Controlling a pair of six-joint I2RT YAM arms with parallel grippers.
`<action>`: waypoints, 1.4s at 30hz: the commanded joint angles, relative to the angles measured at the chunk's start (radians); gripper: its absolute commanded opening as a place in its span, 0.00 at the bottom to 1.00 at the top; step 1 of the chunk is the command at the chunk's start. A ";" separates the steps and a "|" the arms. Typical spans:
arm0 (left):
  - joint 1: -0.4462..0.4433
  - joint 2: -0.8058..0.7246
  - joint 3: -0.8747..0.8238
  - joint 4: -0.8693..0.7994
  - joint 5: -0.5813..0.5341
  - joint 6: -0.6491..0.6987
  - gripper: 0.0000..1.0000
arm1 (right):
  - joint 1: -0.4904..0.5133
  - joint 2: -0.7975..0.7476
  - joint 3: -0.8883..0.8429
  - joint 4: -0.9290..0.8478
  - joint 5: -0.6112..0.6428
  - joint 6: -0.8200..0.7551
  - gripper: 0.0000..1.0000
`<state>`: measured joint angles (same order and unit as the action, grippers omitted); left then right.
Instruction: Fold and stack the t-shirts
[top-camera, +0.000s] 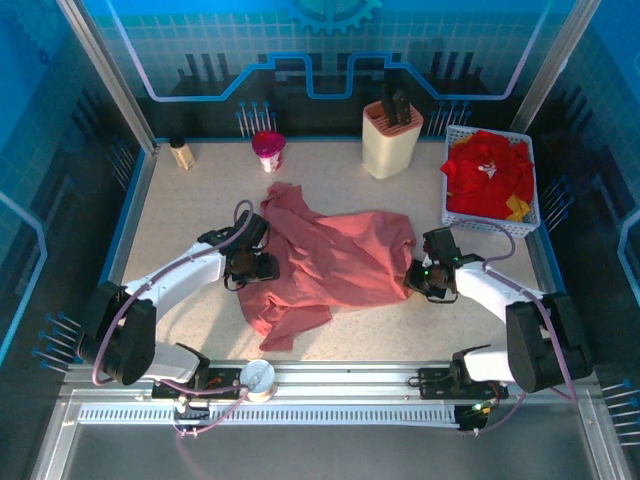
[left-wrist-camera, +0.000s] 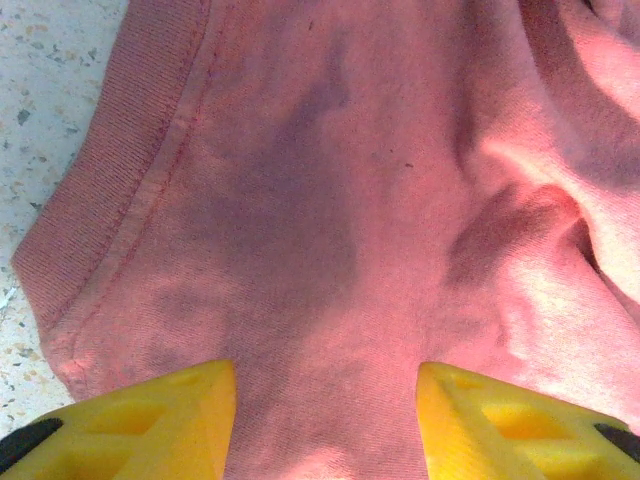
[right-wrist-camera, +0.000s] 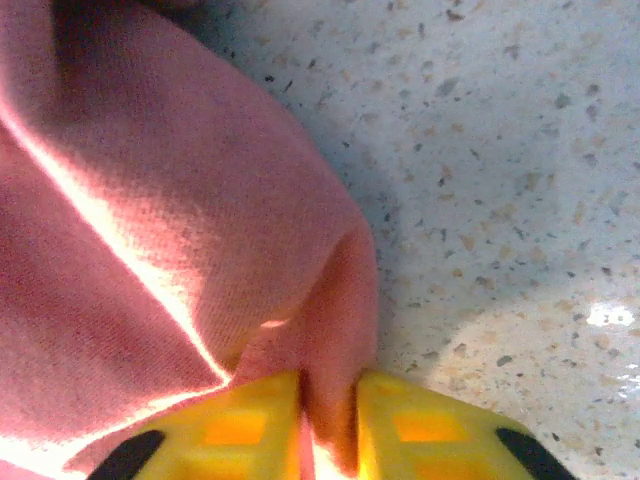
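1. Left gripper (top-camera: 250, 262) (left-wrist-camera: 325, 400) sits low over the near-left part of the pink t-shirt (top-camera: 335, 260). Its yellow fingers (left-wrist-camera: 150, 420) stand well apart, released, with flat cloth lying between and ahead of them and nothing pinched.
2. Ahead-left of those fingers, a ribbed band (left-wrist-camera: 110, 200) with a stitched seam edges the cloth, and speckled table (left-wrist-camera: 30, 120) shows past it.
3. Between the two grippers the pink t-shirt lies crumpled and spread on the table (top-camera: 180, 220). It is plain dusty salmon, with a narrow part reaching away to the far left and a flap near the front edge.
4. Right gripper (top-camera: 425, 278) (right-wrist-camera: 330, 400) is at the shirt's right edge, its jaws clenched on a raised fold of the pink cloth (right-wrist-camera: 150, 250).
5. Beyond and to the right of that gripper, a white mesh basket (top-camera: 532, 180) holds bunched red t-shirts (top-camera: 485, 170) with a bit of yellow cloth (top-camera: 517, 210) at its near-right corner.
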<state>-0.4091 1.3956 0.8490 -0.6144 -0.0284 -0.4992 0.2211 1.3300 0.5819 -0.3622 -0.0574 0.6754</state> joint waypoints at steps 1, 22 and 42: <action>-0.007 -0.003 -0.011 -0.004 0.017 -0.001 0.51 | 0.041 -0.011 0.055 -0.036 0.046 0.000 0.05; -0.007 -0.006 -0.016 -0.019 0.007 0.010 0.51 | 0.509 0.553 0.810 -0.357 0.434 0.029 0.15; -0.005 0.005 0.018 -0.028 0.014 0.025 0.51 | 0.278 0.018 0.269 -0.088 0.186 -0.055 0.78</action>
<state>-0.4091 1.3956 0.8490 -0.6224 -0.0288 -0.4950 0.5495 1.4132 0.9657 -0.5255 0.2222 0.6132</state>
